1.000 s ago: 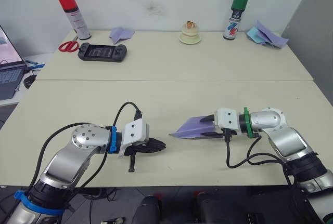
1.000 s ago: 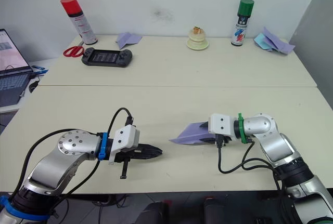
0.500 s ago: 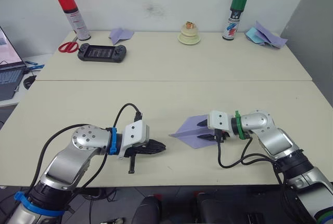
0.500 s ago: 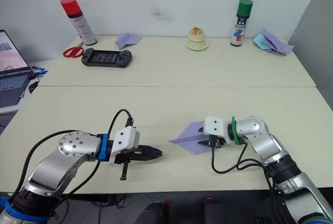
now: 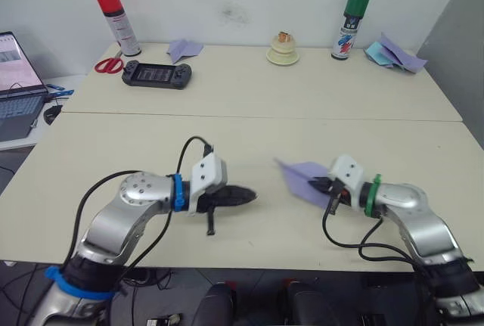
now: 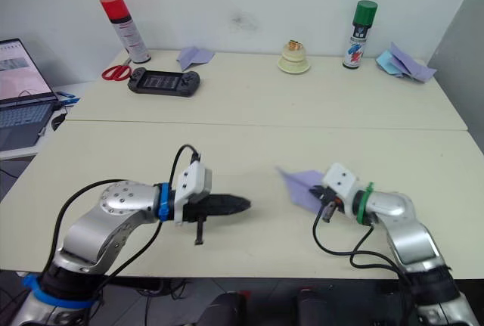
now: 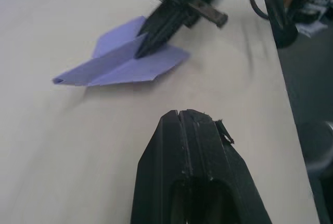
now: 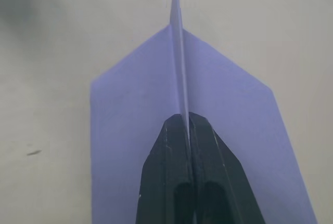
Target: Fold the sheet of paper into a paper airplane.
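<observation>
Right claw (image 5: 324, 184) is pinched tight on the centre ridge of the flat pointed lavender paper airplane (image 5: 300, 178), swinging it round just over the cream table (image 5: 249, 137) near-right; my left claw (image 5: 243, 196) waits closed, empty.

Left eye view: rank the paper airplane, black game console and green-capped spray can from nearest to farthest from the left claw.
1. Paper airplane, just right of the left claw, pinched by the right claw.
2. Black game console, far-left table.
3. Green-capped spray can, far right, by the wall.
</observation>
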### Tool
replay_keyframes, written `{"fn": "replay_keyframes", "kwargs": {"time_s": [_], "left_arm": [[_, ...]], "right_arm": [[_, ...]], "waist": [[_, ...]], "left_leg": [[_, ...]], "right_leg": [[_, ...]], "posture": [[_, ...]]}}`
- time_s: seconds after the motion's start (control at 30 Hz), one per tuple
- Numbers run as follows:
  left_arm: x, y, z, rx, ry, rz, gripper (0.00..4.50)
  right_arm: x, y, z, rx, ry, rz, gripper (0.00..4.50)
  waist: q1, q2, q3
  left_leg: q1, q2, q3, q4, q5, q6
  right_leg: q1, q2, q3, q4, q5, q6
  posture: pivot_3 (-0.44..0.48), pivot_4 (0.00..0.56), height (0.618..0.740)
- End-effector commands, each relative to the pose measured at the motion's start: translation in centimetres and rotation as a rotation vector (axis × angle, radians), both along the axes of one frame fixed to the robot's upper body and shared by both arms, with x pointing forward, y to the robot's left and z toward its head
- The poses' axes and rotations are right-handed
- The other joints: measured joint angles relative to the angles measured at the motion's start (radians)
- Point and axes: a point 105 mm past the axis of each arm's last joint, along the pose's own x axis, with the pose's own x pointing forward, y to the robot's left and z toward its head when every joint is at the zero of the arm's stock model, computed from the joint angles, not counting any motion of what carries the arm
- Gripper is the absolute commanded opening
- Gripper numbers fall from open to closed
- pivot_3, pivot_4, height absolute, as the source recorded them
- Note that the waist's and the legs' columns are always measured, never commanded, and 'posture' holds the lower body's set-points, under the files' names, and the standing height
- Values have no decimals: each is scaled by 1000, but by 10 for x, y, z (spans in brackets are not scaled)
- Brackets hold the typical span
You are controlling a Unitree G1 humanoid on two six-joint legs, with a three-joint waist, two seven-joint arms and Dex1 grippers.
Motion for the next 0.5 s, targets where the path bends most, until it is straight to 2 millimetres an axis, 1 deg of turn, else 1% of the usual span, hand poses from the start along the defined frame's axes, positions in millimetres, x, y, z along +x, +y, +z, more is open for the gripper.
{"fn": "replay_keyframes", "kwargs": {"time_s": [0.03, 0.13, 0.23, 0.3, 0.4, 0.47, 0.5], "left_arm": [[8, -18, 17, -64, -25, 22, 0], [14, -32, 21, -82, -22, 25, 0], [20, -45, 22, -94, -21, 30, 0], [23, -49, 20, -92, -23, 35, 0], [26, -52, 17, -86, -27, 42, 0], [27, -53, 15, -84, -28, 44, 0], [27, -49, 12, -77, -28, 61, 0]], "right_arm": [[-3, -26, 11, 93, -38, -302, 25], [-4, -36, 6, 149, -30, -482, 25], [0, -39, 1, 200, -22, -589, 25], [3, -40, -2, 253, -7, -652, 25], [8, -43, -6, 311, 21, -712, 25], [11, -44, -5, 319, 20, -721, 25], [12, -43, 1, 325, 1, -704, 194]], "waist": [[-5, 0, 0], [-17, 0, 0], [-17, 1, 0], [-17, 1, 0], [-17, 1, 0], [-16, 1, 0], [-16, 1, 0]], "left_leg": [[0, 0, 0, 0, 0, 0], [1, 1, 1, 0, 0, 0], [3, 1, 3, 0, 0, 0], [3, 1, 3, 0, 0, 0], [3, 1, 4, 0, 0, 0], [2, 0, 4, 0, 0, 0], [2, 0, 4, 0, 0, 0]], "right_leg": [[0, 0, 0, 0, 0, 0], [0, 1, 1, 1, -1, 2], [0, 1, 3, 1, -2, 4], [0, 1, 4, 1, -2, 4], [0, 1, 4, 1, -1, 3], [0, 1, 4, 1, 0, 0], [0, 1, 4, 1, 0, 0]], "posture": [[0, 150, 722], [0, 150, 722], [0, 150, 722], [0, 150, 722], [0, 150, 722], [0, 150, 722], [0, 150, 722]]}}
